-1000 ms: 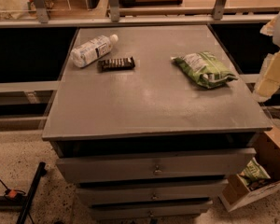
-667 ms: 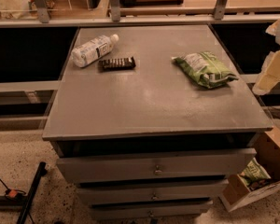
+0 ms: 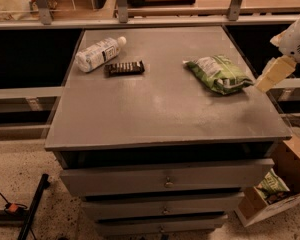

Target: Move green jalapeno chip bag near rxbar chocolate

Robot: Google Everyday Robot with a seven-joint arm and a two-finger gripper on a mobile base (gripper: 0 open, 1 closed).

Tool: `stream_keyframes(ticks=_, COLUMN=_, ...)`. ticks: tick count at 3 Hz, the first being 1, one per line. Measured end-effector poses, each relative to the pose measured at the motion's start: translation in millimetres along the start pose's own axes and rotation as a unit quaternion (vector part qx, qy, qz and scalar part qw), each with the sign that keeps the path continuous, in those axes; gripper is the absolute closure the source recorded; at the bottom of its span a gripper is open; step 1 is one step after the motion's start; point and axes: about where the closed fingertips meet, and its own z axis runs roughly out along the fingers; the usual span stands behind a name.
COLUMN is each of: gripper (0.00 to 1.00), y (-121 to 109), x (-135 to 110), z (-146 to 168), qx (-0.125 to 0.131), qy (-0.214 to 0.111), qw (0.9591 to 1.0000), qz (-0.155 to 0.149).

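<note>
Hovering just right of green jalapeno chip bag [image 3: 219, 74], seemingly apart: gripper [image 3: 273, 75], state unclear; rxbar chocolate [image 3: 124, 68] lettering unreadable.

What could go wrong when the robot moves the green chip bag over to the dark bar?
The bag lies near the right edge of the table, with the pincer just off that edge; a clumsy push might tip it onto the floor. The bottle lies on its side beside the bar, so a sliding bag could set it rolling.
</note>
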Motion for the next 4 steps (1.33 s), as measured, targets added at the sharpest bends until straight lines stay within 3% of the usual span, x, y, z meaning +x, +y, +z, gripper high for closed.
stream_keyframes(ticks=1, gripper=0.00, y=-3, x=-5, z=33, qx=-0.016, qy=-0.021, qw=0.9996, qz=0.013)
stream_keyframes(ticks=2, gripper=0.17, y=4, x=-6, z=63, qx=-0.036, qy=-0.022, qw=0.9990, qz=0.016)
stream_keyframes(ticks=3, gripper=0.41, y=12, x=-3, z=88, qx=-0.054, qy=-0.018, qw=0.9982, qz=0.021)
stream_keyframes(ticks=4, gripper=0.64, y=11, x=-6, z=83, qx=-0.055, qy=-0.018, qw=0.9981, qz=0.021)
